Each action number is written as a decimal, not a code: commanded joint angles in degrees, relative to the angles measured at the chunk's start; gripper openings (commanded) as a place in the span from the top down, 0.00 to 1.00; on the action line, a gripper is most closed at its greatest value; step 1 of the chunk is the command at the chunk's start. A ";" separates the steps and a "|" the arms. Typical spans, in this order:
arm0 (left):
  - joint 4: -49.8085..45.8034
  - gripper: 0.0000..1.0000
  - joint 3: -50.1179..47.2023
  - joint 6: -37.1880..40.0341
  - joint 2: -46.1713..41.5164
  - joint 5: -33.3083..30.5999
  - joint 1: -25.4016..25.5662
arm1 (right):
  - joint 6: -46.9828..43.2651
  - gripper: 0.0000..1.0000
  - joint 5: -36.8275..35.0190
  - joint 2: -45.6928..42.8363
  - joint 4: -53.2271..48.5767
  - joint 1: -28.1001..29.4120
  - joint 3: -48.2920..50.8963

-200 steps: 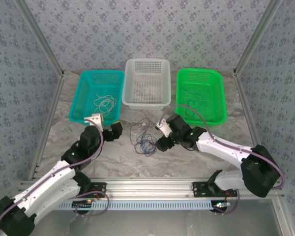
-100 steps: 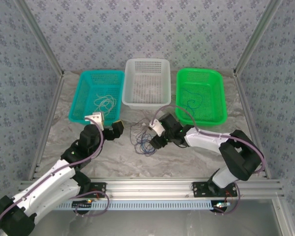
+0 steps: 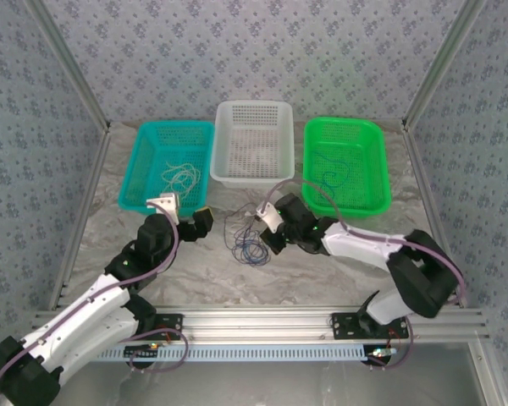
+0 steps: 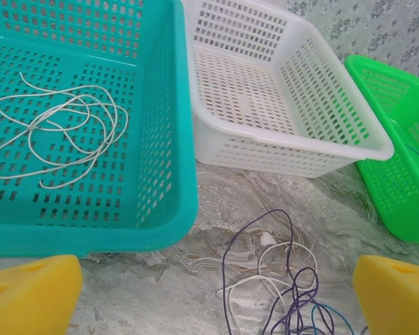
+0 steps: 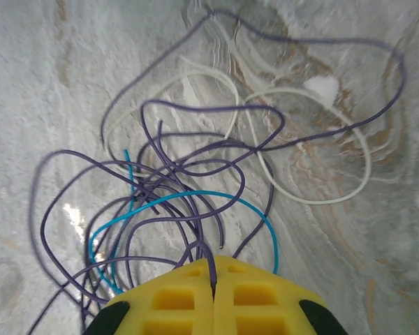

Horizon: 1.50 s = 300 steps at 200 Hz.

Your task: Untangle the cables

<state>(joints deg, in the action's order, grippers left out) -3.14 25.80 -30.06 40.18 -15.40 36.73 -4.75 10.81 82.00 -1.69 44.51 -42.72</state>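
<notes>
A tangle of thin cables (image 3: pixel 250 237) lies on the marble table between the two arms: purple (image 5: pixel 174 174), teal (image 5: pixel 188 199) and white (image 5: pixel 307 150) wires looped over one another. My right gripper (image 5: pixel 214 276) is at the tangle's right edge, its yellow jaws shut on a purple wire (image 5: pixel 208 252). My left gripper (image 3: pixel 201 222) hangs open to the left of the tangle, its yellow fingertips (image 4: pixel 31 293) wide apart with the cables (image 4: pixel 279 286) ahead between them.
Three baskets stand in a row at the back: teal basket (image 3: pixel 144 165) holding a white wire (image 4: pixel 56 132), empty-looking white basket (image 3: pixel 252 114), green basket (image 3: pixel 372 169) holding a dark wire (image 3: pixel 333 175). Bare marble lies in front of the tangle.
My right arm has swung left and its gripper has come onto the tangle's right edge. The left arm has stayed put.
</notes>
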 commanded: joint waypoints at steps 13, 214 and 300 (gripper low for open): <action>2.24 0.00 1.70 0.27 1.61 1.86 -0.35 | 1.40 1.00 0.66 -12.18 -1.34 -0.49 1.31; 21.12 0.01 12.58 11.76 24.64 33.40 8.27 | 3.58 0.99 0.73 -30.57 -6.12 -2.08 -6.41; 22.82 0.17 15.23 17.65 30.30 39.67 8.59 | 4.36 0.99 7.08 -29.59 2.74 -2.19 0.17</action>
<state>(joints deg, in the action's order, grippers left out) 17.69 37.41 -16.97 68.10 17.96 44.80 0.14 15.49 52.45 -3.22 42.15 -43.90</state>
